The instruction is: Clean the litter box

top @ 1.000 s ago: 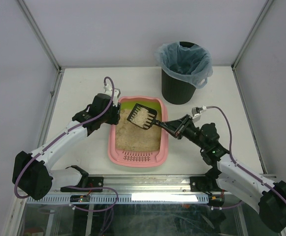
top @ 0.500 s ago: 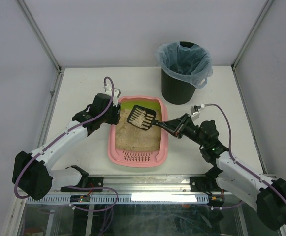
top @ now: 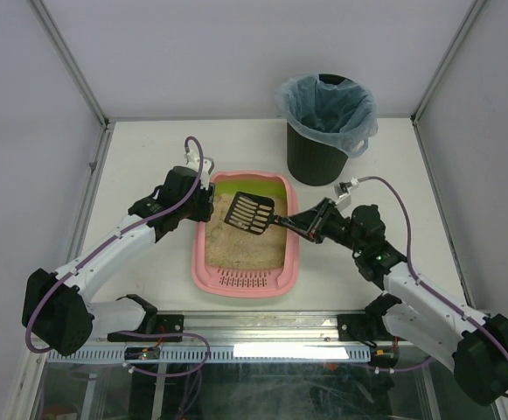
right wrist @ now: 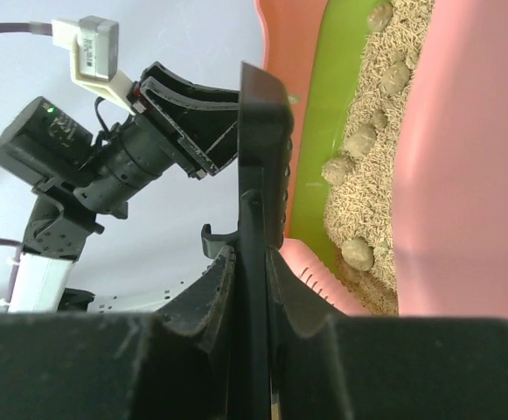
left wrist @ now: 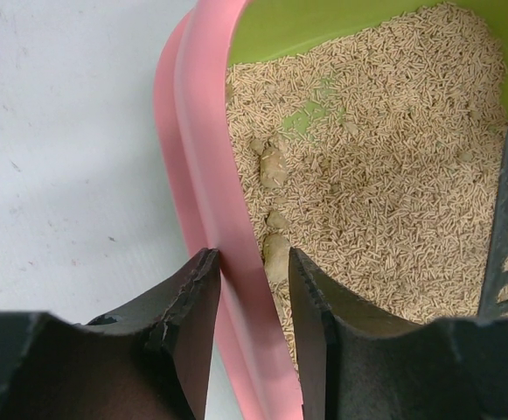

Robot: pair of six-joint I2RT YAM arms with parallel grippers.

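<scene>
The pink litter box [top: 198, 255] with its lime-green inner wall lies mid-table, its slotted grille toward me, with beige litter and several brown clumps [left wrist: 274, 166] inside. My left gripper [top: 203, 205] grips the box's far-left rim [left wrist: 192, 149], one finger outside and one inside [left wrist: 252, 255]. My right gripper [top: 311, 225] is shut on the handle of the black slotted scoop [top: 250, 213] and holds it above the far half of the box. The scoop's slots look dark and bare. The right wrist view shows the scoop [right wrist: 260, 149] edge-on between the fingers [right wrist: 252, 262], with clumps [right wrist: 360, 138] along the green wall.
A black bin [top: 316, 157] lined with a pale blue bag stands at the back right, just beyond the box. The enclosure's walls and metal frame posts ring the white table [top: 140, 157].
The scoop held pale litter a second ago; now it looks bare. It has turned and shifted slightly left over the box. The left gripper has stayed on the rim.
</scene>
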